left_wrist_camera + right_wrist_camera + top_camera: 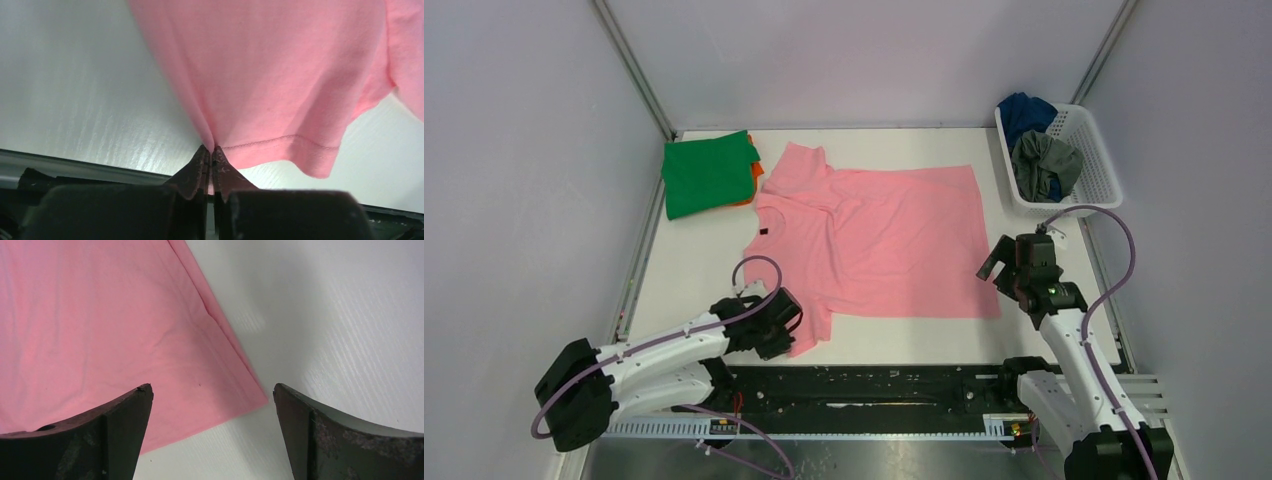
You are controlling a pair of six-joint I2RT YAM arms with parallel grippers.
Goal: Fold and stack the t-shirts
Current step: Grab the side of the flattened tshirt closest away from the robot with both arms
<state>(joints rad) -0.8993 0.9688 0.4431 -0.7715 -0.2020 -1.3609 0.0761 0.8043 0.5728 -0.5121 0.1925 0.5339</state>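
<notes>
Where grey walls [514, 150] enclose it | white table [694, 270] bears pink t-shirt [894, 240]

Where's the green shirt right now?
In the top view, the folded green t-shirt lies far left on the table, atop an orange t-shirt, beside the pink t-shirt.

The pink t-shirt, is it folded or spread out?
Spread out: the pink t-shirt lies flat on the table, both sleeves showing; the left gripper pinches one sleeve.
</notes>
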